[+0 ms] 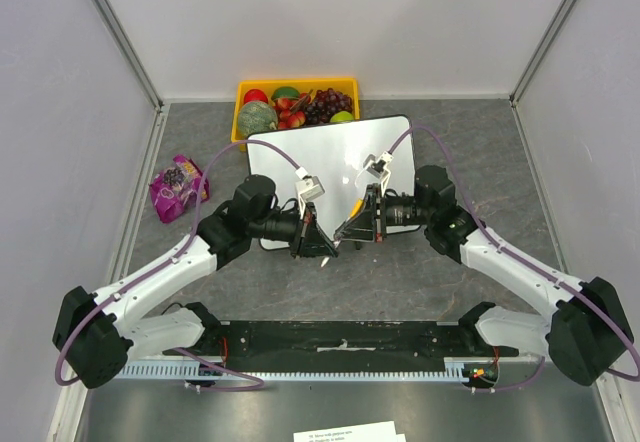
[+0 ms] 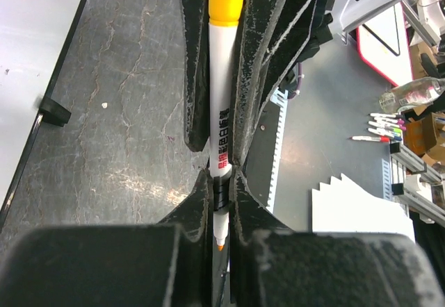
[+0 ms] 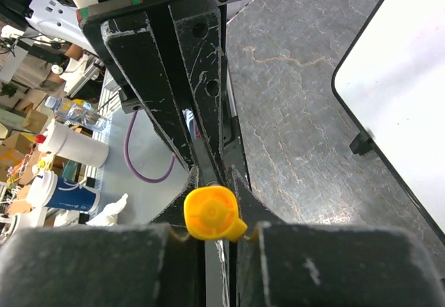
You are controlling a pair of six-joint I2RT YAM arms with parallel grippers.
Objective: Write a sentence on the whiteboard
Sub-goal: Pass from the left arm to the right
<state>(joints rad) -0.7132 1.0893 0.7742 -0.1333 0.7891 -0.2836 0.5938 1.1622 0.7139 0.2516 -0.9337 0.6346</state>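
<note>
Clamping a white marker [image 2: 221,112] lengthwise between its fingers, the left gripper [image 1: 325,250] meets the right gripper [image 1: 347,234] tip to tip — the right one is pinched onto the marker's white barrel. Just behind both, the whiteboard [image 1: 320,157] lies on the grey table [image 1: 420,282] — directly in front of the yellow fruit tray [image 1: 240,97].

Grey marbled tabletop [image 1: 400,272] enclosed by 3 plain pale walls [image 1: 340,22], evenly lit.
</note>
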